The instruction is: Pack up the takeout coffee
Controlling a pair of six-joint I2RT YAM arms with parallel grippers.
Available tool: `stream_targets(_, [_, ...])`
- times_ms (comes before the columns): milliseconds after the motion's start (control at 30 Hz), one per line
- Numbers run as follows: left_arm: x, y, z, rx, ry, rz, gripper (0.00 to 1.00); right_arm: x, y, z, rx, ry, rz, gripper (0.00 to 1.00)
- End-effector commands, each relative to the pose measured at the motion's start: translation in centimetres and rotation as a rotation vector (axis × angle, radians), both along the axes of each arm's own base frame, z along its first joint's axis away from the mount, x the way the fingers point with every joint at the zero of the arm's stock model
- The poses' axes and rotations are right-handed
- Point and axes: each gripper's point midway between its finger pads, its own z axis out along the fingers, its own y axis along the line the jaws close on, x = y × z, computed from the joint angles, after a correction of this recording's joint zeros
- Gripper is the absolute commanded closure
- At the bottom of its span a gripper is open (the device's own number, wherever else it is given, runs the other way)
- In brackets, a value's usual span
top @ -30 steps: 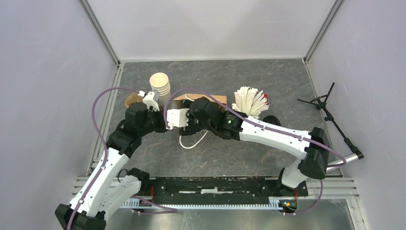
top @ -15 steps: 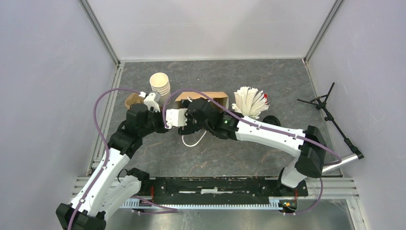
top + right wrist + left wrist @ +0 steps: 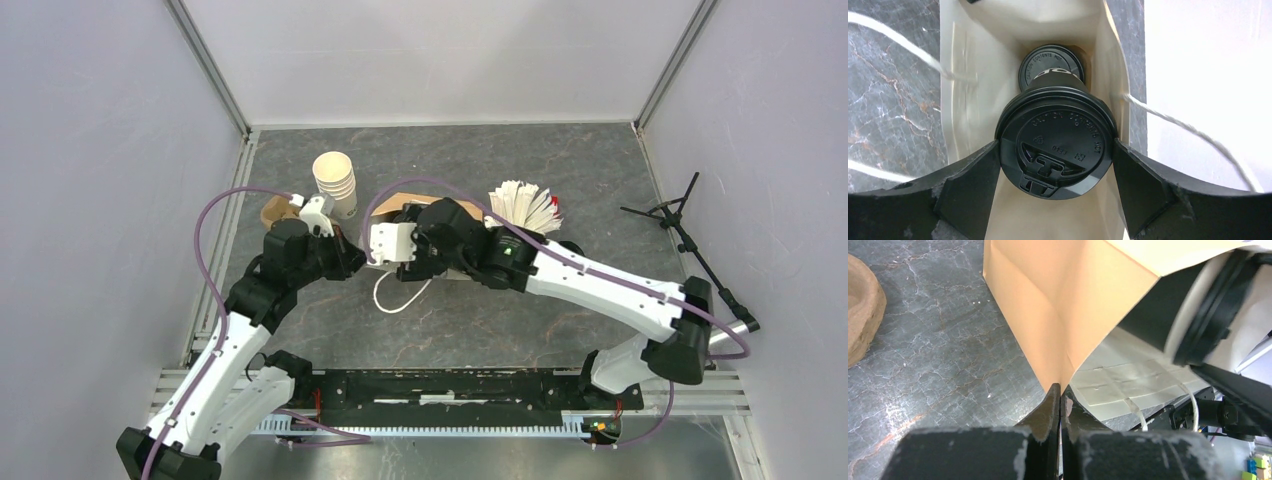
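The brown paper bag [image 3: 398,199] stands in the middle of the table, mostly hidden under my right wrist. My left gripper [image 3: 350,262] is shut on a folded edge of the bag [image 3: 1058,300], as the left wrist view [image 3: 1061,390] shows. My right gripper [image 3: 1055,150] is shut on a takeout coffee cup by its black lid [image 3: 1058,125], holding it in the bag's open mouth [image 3: 978,100]. A second black-lidded cup [image 3: 1050,65] stands deeper inside the bag. The held cup's black wall is partly visible.
A stack of lidless cream cups [image 3: 335,180] stands behind the bag, beside a brown pulp tray [image 3: 275,210]. A bunch of white sticks [image 3: 522,212] is at the right. The bag's white cord handle [image 3: 400,298] lies in front. A black stand [image 3: 680,225] is far right.
My right wrist has moved right, now covering the bag's mouth. The bag has shifted with it. My left gripper has kept its hold on the bag.
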Motion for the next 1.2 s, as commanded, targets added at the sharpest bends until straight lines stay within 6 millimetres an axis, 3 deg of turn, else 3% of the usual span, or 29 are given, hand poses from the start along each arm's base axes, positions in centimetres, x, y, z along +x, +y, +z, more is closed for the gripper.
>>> stream_targets(0, [0.1,0.1,0.6,0.011,-0.05,-0.01,0.98,-0.3,-2.9,1.6,-0.018,-0.029,-0.045,0.15])
stream_targets(167, [0.0,-0.2,0.7,-0.006,-0.048,-0.025,0.98,0.0,-4.9,0.3,-0.148,-0.046,-0.07,0.15])
stream_targets(267, [0.0,-0.2,0.9,-0.012,-0.054,-0.023,0.98,-0.1,-5.2,0.2,-0.163,-0.036,-0.073,0.15])
stream_targets(433, [0.0,-0.2,1.2,-0.021,-0.053,-0.011,0.98,-0.5,-2.6,1.4,-0.081,-0.016,-0.004,0.15])
stream_targets(700, [-0.7,2.3,2.4,0.031,0.021,0.129,0.97,-0.2,0.3,1.1,-0.092,-0.039,0.098,0.14])
stream_targets(900, [-1.4,1.7,3.1,-0.04,0.038,0.129,0.82,-0.6,0.5,0.5,-0.088,-0.028,0.127,0.14])
stream_targets(1167, [0.5,2.2,3.7,0.038,-0.01,0.141,0.56,-0.8,0.2,0.6,-0.093,-0.04,0.142,0.14])
